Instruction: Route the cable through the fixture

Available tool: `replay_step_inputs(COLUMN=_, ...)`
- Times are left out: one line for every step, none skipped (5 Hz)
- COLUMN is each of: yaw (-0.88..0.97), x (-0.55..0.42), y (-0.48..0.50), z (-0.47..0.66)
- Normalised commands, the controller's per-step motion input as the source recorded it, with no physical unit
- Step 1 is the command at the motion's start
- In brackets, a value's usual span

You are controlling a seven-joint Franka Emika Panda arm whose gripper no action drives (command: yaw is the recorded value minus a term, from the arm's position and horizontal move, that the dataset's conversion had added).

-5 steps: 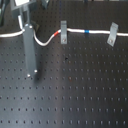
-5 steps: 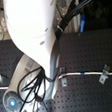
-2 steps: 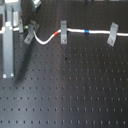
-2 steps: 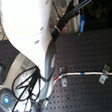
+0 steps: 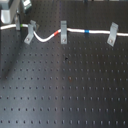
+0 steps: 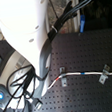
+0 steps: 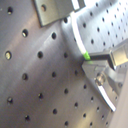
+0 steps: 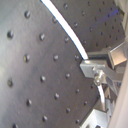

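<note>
The white cable [image 5: 45, 39] runs along the far side of the board in the first exterior view, past three grey clips. It sags between the left fixture [image 5: 31, 31] and the middle clip [image 5: 63, 31]. Its red-orange band [image 5: 59, 33] lies beside the middle clip and its blue band [image 5: 87, 31] lies between there and the right clip [image 5: 112, 34]. My gripper [image 5: 17, 23] sits at the far left, just past the left fixture. In both wrist views it is shut on the cable [image 7: 75, 32], with a finger [image 8: 97, 70] against the cord. A clip [image 7: 47, 11] stands close by.
The black perforated board [image 5: 65, 85] fills the first exterior view. In the second exterior view the white arm [image 6: 23, 30] and its black hoses [image 6: 20, 86] cover the left half. Two clips [image 6: 63, 82] [image 6: 103, 75] and the cable [image 6: 92, 74] show to its right.
The gripper has moved towards the first exterior view's left and far edge, from beside the left fixture to the top-left corner, drawing the cable's left end along with it.
</note>
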Motion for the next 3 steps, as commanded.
replay_step_inputs(yaw=0.47, x=-0.018, y=-0.206, z=-0.19)
replay_step_inputs(yaw=0.35, x=-0.042, y=-0.013, z=-0.05)
replay_step_inputs(yaw=-0.03, x=0.008, y=0.029, z=0.02)
